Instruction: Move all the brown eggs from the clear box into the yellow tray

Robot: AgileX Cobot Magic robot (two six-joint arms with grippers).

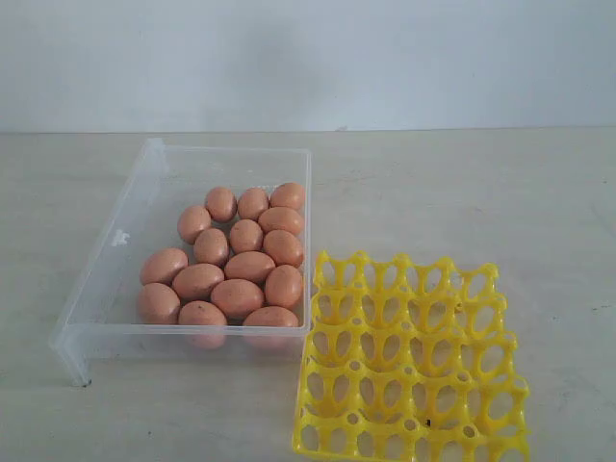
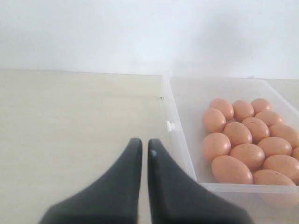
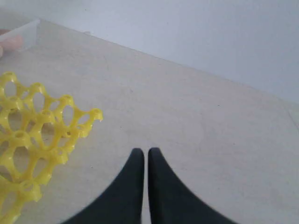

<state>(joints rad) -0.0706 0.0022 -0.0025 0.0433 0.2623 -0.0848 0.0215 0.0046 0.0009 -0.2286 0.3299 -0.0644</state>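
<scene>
Brn eggs (image 1: 249,266), ylw tray (image 1: 325,262)

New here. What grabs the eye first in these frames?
A cluster of brown eggs fills the right side of the clear box in the exterior view. The bright yellow tray sits empty at the box's front right corner. Neither the left gripper nor the right gripper holds anything; both pairs of jaws are shut.

Sixteen brown eggs (image 1: 249,267) (by my count), one clear box (image 1: 125,236), one yellow tray (image 1: 311,385).
</scene>
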